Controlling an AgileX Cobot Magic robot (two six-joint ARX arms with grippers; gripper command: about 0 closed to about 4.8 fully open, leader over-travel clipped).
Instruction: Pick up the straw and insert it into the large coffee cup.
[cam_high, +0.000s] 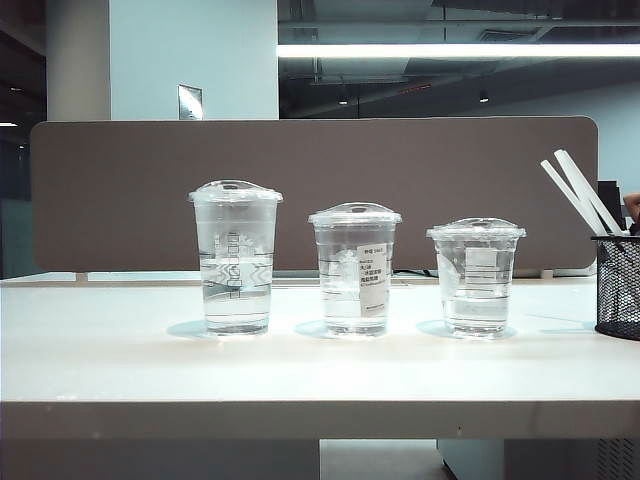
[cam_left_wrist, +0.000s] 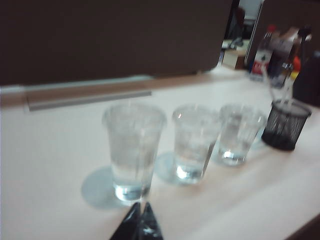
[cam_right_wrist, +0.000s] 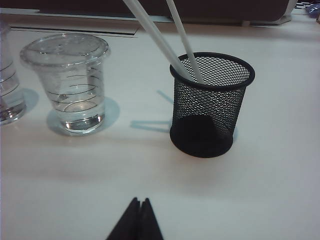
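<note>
— While the cups stand in a row on the table (cam_high: 120, 360), which is tallest?
— The large coffee cup (cam_high: 236, 257) at the left, then the labelled cup (cam_high: 355, 268), then the short cup (cam_high: 476, 276).
— And the straw (cam_high: 587, 191)?
— Leaning in the black mesh holder (cam_high: 618, 285) at the far right, beside another.
— The grippers?
— Left gripper (cam_left_wrist: 140, 220) is near the large cup, fingers together, empty; right gripper (cam_right_wrist: 138, 217) is near the holder, fingers pressed shut, empty

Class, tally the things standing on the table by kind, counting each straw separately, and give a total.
Clear lidded plastic cups: 3 (large coffee cup, medium cup with label, short cup)
White straws: 2 (one, another)
Black mesh holder: 1
Total: 6
</note>
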